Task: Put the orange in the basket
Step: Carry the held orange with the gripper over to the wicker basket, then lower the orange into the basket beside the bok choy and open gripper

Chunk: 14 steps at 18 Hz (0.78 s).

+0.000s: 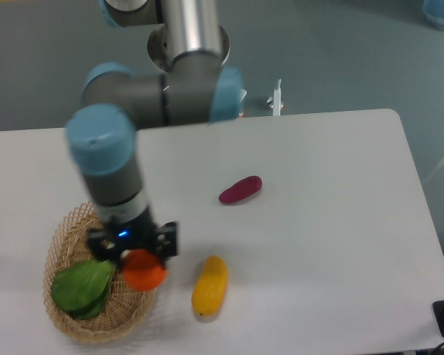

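Observation:
The orange (143,271) is a small round bright-orange ball held in my gripper (139,263), which is shut on it. It hangs over the right side of the basket (68,322), an oval tan wicker basket at the lower left of the table. My arm reaches down from above and covers the basket's upper right rim. A green leafy vegetable (81,287) lies inside the basket, just left of the orange.
A yellow-orange elongated fruit (209,286) lies on the table right of the basket. A purple sweet potato (240,190) rests near the table's middle. The robot base (189,44) stands at the back edge.

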Motion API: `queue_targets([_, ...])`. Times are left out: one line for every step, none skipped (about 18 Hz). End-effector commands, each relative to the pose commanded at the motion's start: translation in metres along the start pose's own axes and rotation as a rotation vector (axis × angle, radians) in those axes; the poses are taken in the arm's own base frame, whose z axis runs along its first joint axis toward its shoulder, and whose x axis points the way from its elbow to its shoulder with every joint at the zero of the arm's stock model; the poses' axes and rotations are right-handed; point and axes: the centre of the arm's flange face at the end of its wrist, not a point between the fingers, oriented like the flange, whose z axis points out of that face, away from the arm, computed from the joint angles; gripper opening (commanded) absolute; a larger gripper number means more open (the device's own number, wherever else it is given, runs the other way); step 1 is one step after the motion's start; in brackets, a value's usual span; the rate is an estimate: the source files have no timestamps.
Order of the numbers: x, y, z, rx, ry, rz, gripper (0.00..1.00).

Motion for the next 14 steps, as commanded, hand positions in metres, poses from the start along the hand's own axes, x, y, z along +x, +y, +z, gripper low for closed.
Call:
queue_targets([0.002, 0.001, 0.009, -0.008, 0.001, -0.017, 0.63])
queue_targets([0.002, 0.001, 0.019, -0.02, 0.0, -0.025, 0.63])
queue_targets([0.002, 0.002, 0.028, -0.032, -0.001, -0.024, 0.64])
queue_targets([0.003, 0.002, 0.032, -0.038, 0.0, -0.025, 0.64])
queue_targets([0.004, 0.003, 0.036, -0.044, 0.0, -0.023, 0.64])
queue_targets([0.004, 0.004, 0.043, -0.055, -0.001, -0.024, 0.64])
queue_targets([0.004, 0.006, 0.058, -0.075, -0.003, -0.025, 0.65])
queue_targets([0.005, 0.006, 0.066, -0.081, -0.003, -0.023, 0.65])
queue_targets([0.006, 0.007, 0.07, -0.084, -0.003, -0.022, 0.68])
queue_targets([0.006, 0.007, 0.07, -0.084, -0.002, -0.022, 0.7])
queue_targets([0.006, 0.009, 0.076, -0.095, -0.002, -0.02, 0.72])
queue_targets([0.006, 0.01, 0.082, -0.101, -0.003, -0.02, 0.72])
queue_targets([0.008, 0.011, 0.086, -0.105, -0.004, -0.016, 0.72])
queue_targets([0.01, 0.011, 0.086, -0.104, -0.004, -0.013, 0.72])
